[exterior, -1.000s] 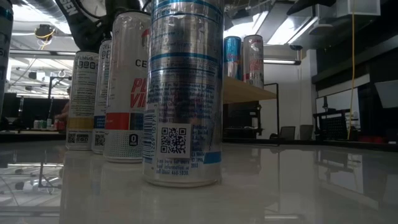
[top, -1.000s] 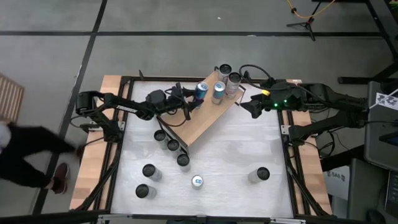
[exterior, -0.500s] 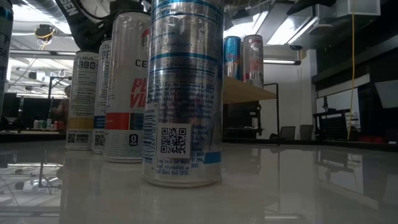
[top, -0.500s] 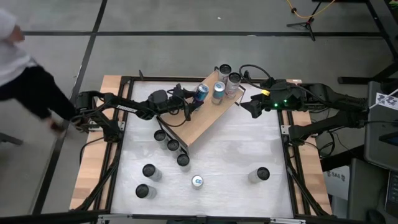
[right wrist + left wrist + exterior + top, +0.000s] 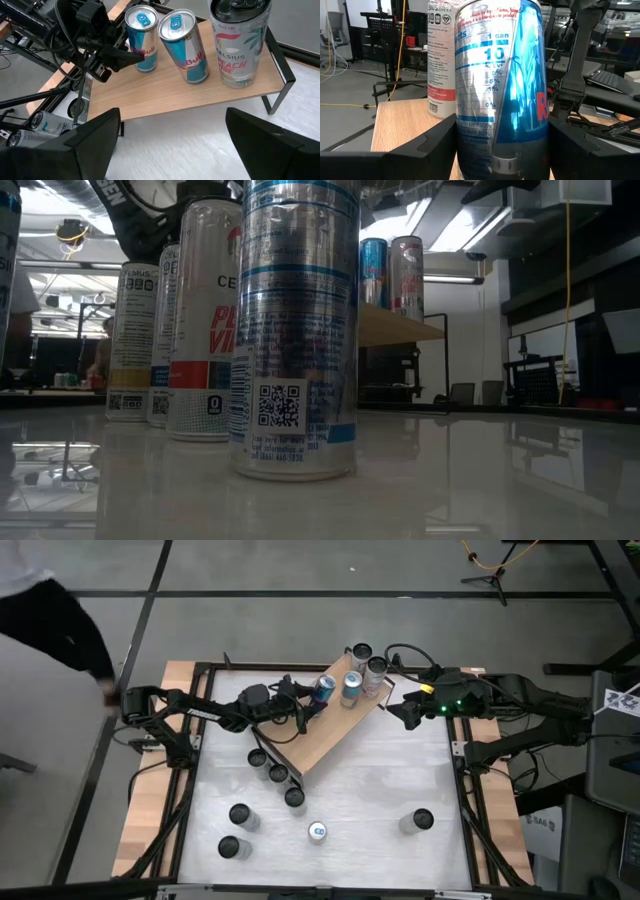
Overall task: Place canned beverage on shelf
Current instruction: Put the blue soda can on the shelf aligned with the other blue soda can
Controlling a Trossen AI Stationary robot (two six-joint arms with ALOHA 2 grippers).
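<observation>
The shelf [image 5: 325,735] is a light wooden board lying slantwise at the table's far middle. Several cans stand on it. A blue-and-silver can [image 5: 324,686] [image 5: 505,85] stands upright near its far left edge, with my left gripper [image 5: 318,698] [image 5: 502,131] around it. Beside it are a second blue can [image 5: 185,47] and a white Celsius can [image 5: 240,42]. My right gripper [image 5: 398,710] [image 5: 172,120] hangs open off the shelf's right end, above the table, with nothing between its fingers. My left gripper has the blue can's lower body [image 5: 470,135] between its two fingers, one on each side wall. The fingers [image 5: 131,56] come in level from the table's left. The can is upright with its bottom on the shelf board [image 5: 150,95].
Three cans stand in a row [image 5: 277,773] just in front of the shelf. Further cans are near the front edge [image 5: 240,815] [image 5: 318,831] and at the right [image 5: 421,820]. In the low view these cans [image 5: 295,330] fill the foreground. A person [image 5: 60,610] walks beyond the table's left side.
The right arm and the cans stand as before; the left arm has come down slightly and its gripper has opened a little. The person at the left has walked from beside the table's left edge toward its far side.
</observation>
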